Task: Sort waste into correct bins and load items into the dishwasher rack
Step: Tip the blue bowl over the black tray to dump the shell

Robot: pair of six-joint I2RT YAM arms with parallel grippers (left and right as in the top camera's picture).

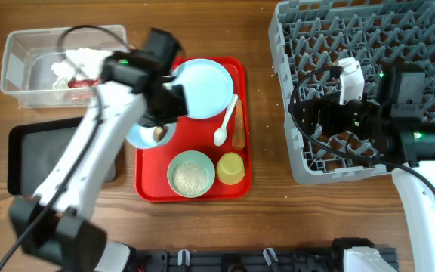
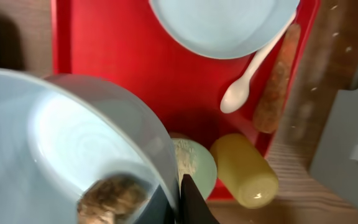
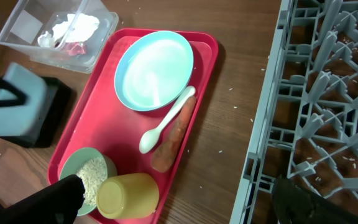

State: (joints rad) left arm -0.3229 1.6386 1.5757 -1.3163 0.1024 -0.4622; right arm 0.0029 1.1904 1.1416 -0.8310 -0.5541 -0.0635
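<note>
Bowl (image 1: 139,137), light-blue with a brown nut-like scrap (image 2: 110,196) inside, is at the red tray's (image 1: 151,183) left edge, its rim pinched between the nearly closed left fingers (image 2: 191,200). Over the dishwasher rack (image 1: 316,34), the right fingers (image 3: 58,198) gape wide, holding nothing.

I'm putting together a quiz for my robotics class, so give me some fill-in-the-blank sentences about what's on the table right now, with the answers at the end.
1. The rice sits in a pale-green ___.
2. The white ___ lies between the light-blue plate and the carrot-like stick.
3. The crumpled tissue and the red wrapper lie in the ___ tub.
4. The yellow cup sits on the ___ tray.

Missing words: bowl; spoon; clear; red.
</note>
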